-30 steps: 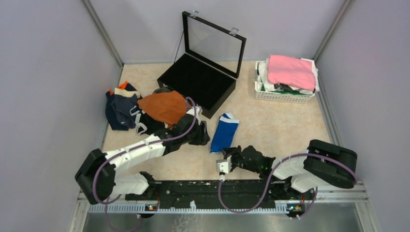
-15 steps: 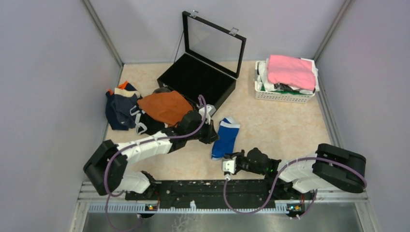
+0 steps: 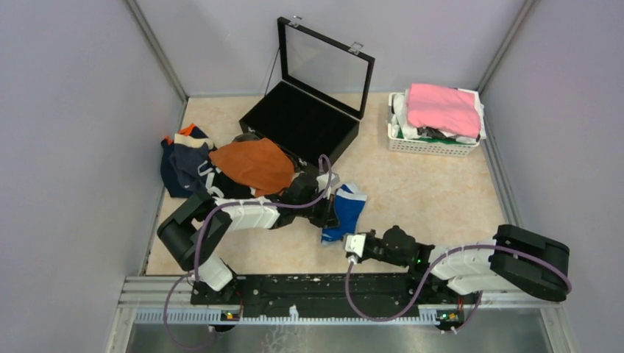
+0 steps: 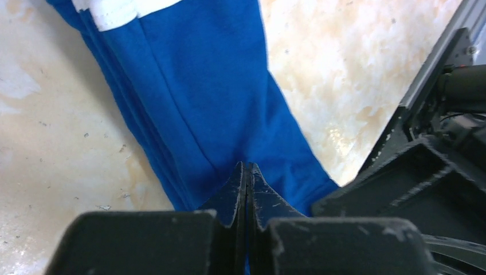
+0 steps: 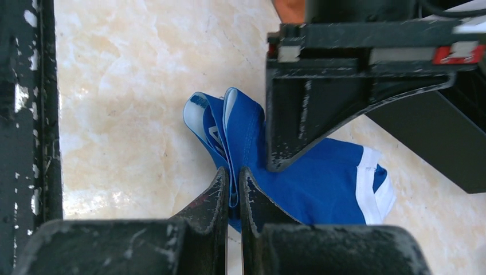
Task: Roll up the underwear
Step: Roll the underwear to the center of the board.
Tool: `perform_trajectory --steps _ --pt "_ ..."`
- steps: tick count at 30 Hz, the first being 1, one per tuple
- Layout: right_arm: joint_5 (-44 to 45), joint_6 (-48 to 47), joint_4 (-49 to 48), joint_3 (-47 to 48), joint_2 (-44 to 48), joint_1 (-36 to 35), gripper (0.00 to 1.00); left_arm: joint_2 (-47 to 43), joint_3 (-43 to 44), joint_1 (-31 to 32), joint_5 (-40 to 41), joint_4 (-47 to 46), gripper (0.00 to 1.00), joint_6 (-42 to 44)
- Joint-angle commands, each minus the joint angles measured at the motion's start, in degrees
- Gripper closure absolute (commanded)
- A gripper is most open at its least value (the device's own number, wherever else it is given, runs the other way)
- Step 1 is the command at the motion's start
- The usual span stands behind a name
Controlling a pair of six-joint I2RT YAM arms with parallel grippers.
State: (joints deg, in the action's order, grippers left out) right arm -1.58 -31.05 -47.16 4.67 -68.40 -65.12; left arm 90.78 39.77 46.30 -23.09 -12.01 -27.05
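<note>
Folded royal-blue underwear [image 3: 346,209], white trim

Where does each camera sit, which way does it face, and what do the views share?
Top external: above and behind, facing down on the table; left arm and right arm show.
Left wrist: on its arm, facing past the shut left gripper onto the blue underwear.
Right wrist: on its arm, facing past the right gripper, shut on that underwear.
Shared: the blue underwear.
</note>
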Motion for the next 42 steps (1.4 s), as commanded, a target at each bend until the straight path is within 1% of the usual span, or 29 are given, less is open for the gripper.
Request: perform_trajectory --steps 1,9,16,20,22,26,30,34,42 --pt "-0.91 5.99 -1.9 -0.81 3.34 -0.44 1.0 2.49 0.61 0.27 0.75 -2.72 1.0 0.84" --pt "-0.19 13.29 2.37 -0.28 6.7 -0.44 1.0 -0.49 -1.8 0.19 4.46 1.13 1.0 0.94" --pt "1.1 24.73 10.42 2.55 8.33 -0.44 1.0 -5.8 -6.5 0.19 5.19 2.19 1.0 -0.59" --pt "0.0 30.22 16.63 4.92 8.91 -0.45 1.0 -8.09 -8.16 0.29 5.24 2.18 1.0 -1.79" --pt "-0.18 33.16 18.15 5.25 9.19 -0.38 1.0 -8.79 -8.59 0.29 5.51 2.15 1.0 -2.19" --pt "0.58 38.14 21.25 5.62 9.26 0.6 1.0 -8.85 -8.53 0.36 5.78 2.18 1.0 -2.32" --pt "-0.18 42.75 24.83 6.3 9.38 3.05 1.0 -8.22 -7.98 0.37 5.64 2.39 1.0 -2.22" --pt "0.55 46.29 26.0 5.62 10.56 5.01 1.0 -8.34 -7.68 0.37 6.2 2.72 1.0 -2.39" --pt "1.32 48.65 27.28 5.19 10.51 5.8 1.0 -14.54 -3.91 0.38 8.32 4.12 1.0 -1.59"
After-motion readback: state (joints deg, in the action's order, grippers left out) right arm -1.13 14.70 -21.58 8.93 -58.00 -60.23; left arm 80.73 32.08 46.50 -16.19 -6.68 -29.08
